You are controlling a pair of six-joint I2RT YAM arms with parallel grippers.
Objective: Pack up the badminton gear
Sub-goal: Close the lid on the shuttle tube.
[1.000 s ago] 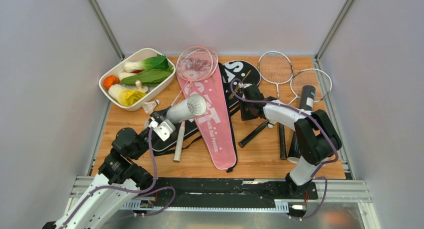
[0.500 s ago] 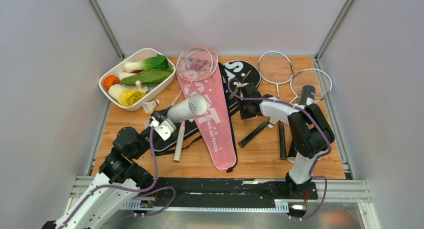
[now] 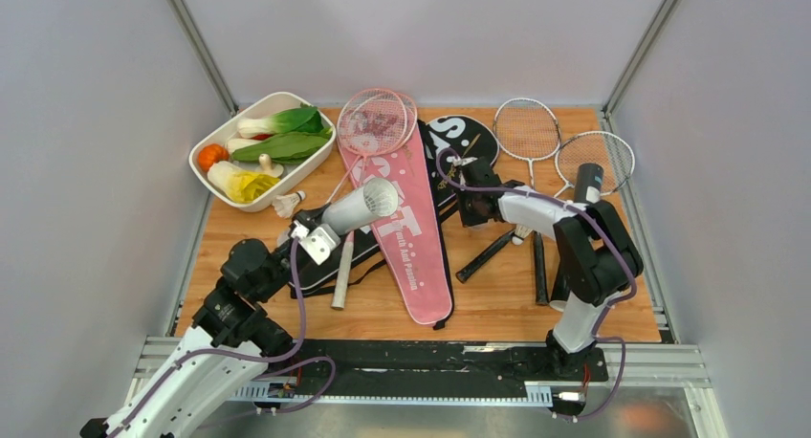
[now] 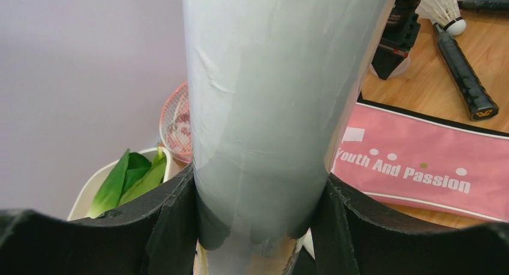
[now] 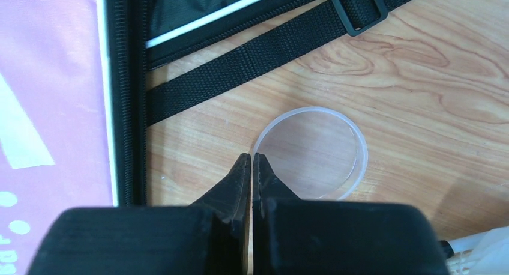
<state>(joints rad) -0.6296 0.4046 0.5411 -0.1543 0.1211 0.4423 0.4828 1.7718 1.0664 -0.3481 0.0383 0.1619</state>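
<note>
Top external view: white shuttlecock tube [image 3: 359,207] held tilted at centre-left.
The tube is clamped between the spread fingers of the left gripper [image 3: 316,239], beside the pink cover [image 3: 413,247]. The right gripper [image 5: 252,160] is closed, its tips set at the rim of a clear round lid [image 5: 318,152] on the wooden table [image 5: 420,77].

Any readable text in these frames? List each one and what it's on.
"Youth And Passion": white print on the pink racket cover.
Large white letters on the same cover, top view: the middle is hidden by the white tube, so the word cannot be read whole.
Large white letters on the black cover: only part shows, not readable.
Gold mark on the end of the black racket handle: too small to read.
</note>
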